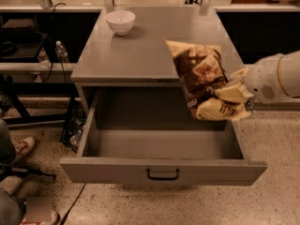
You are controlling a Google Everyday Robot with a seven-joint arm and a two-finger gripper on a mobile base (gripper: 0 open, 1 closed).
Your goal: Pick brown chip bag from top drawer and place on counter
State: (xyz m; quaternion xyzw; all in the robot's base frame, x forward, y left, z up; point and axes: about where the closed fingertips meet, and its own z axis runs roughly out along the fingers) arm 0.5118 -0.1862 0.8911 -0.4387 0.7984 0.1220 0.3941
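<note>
Presently the counter (150, 46) sits above the open drawer (154, 146). The bag (199, 74) hangs upright in the air over the drawer's right side, its top overlapping the counter's front edge. The claw (234, 96) is clamped on the bag's crumpled lower end. Hazard: the slick foil may slip from this low hold, or the bag may snag the counter edge. A bowl (120, 21) stands at rear left, well apart.

arm (277, 76): smooth white rounded casing at the right edge | markings: thin tan ring around the casing, dull grey round patch on its side | pincer (236, 96): at the casing's left end, pale cream fingers (233, 91) clamped on the brown chip bag (199, 74)
</note>
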